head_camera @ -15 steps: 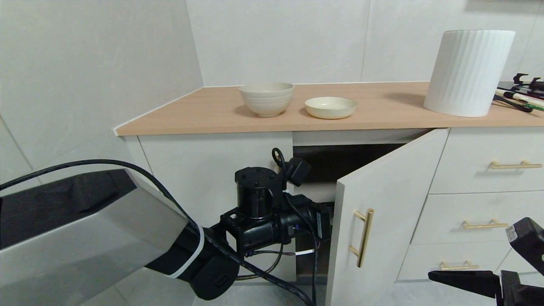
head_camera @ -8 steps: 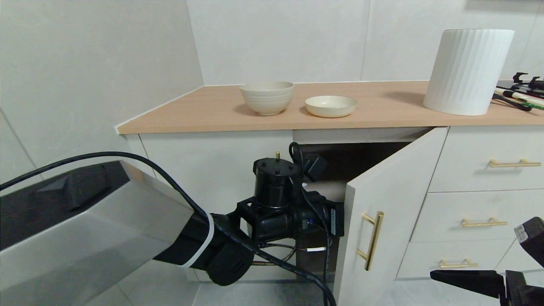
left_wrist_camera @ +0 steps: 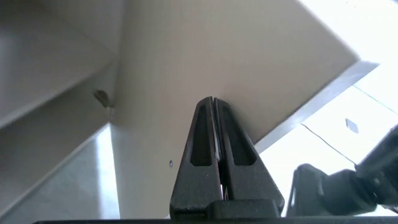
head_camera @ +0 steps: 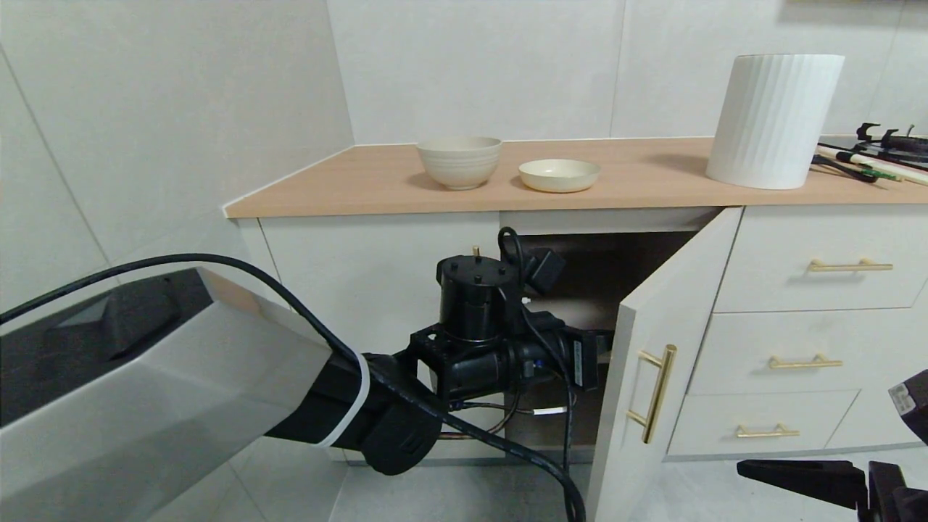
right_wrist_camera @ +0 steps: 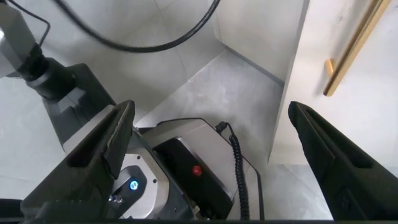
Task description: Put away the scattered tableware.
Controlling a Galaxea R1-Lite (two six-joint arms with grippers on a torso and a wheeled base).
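Observation:
A cream bowl (head_camera: 459, 161) and a shallow cream dish (head_camera: 559, 175) stand side by side on the wooden counter (head_camera: 348, 192). Below them the white cabinet door (head_camera: 670, 290) with a brass handle (head_camera: 656, 394) stands ajar. My left arm's wrist (head_camera: 500, 348) is at the cabinet opening, and the door's edge hides its fingers in the head view. In the left wrist view the left gripper (left_wrist_camera: 213, 102) is shut, its tips against the door's inner face (left_wrist_camera: 186, 56). My right gripper (right_wrist_camera: 211, 109) hangs low near the floor, open and holding nothing.
A tall white ribbed container (head_camera: 774, 119) stands on the counter's right, with several utensils (head_camera: 870, 156) beyond it. Drawers with brass handles (head_camera: 848, 266) lie right of the door. A tiled wall (head_camera: 167, 123) closes the left side. Grey floor (head_camera: 464, 493) lies below.
The cabinet door has swung wider open to the right, and my left arm has followed it rightward. The head camera has also shifted. The right arm stays low.

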